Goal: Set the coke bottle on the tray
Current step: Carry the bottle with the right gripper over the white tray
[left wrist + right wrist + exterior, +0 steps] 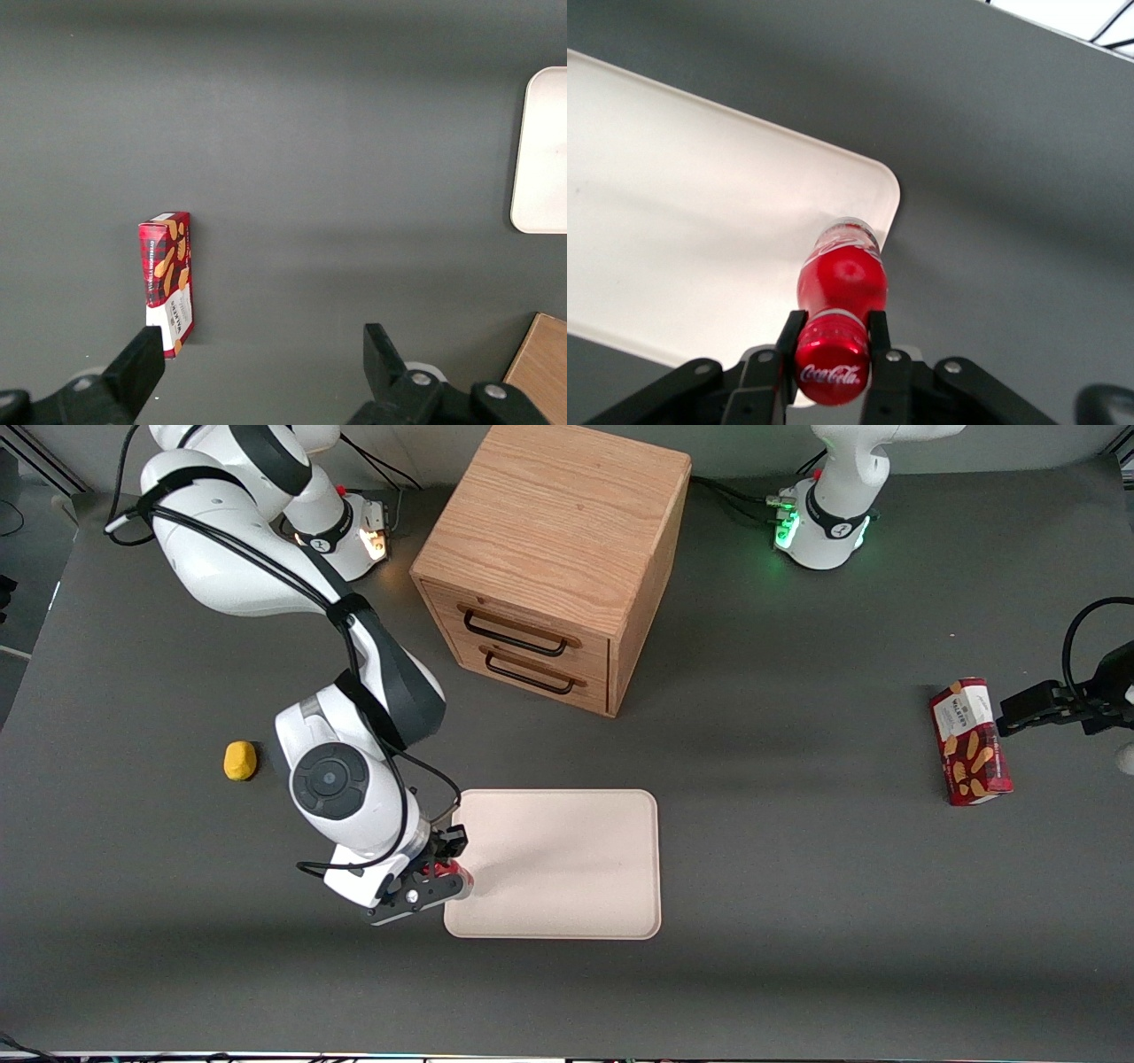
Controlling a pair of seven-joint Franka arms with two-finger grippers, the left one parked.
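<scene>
The coke bottle (839, 288) is a small red bottle with a red cap bearing white script. My right gripper (833, 329) is shut on its cap, one finger on each side. The bottle's base hangs in the air above the corner of the pale cream tray (673, 204), close to the rim. In the front view the gripper (440, 865) hangs over the tray's (567, 864) edge toward the working arm's end, and only a bit of the red bottle (448, 871) shows under the wrist.
A wooden drawer cabinet (554, 567) stands farther from the front camera than the tray. A small yellow lump (239, 761) lies beside the working arm. A red snack box (970, 741) lies toward the parked arm's end, also in the left wrist view (168, 282).
</scene>
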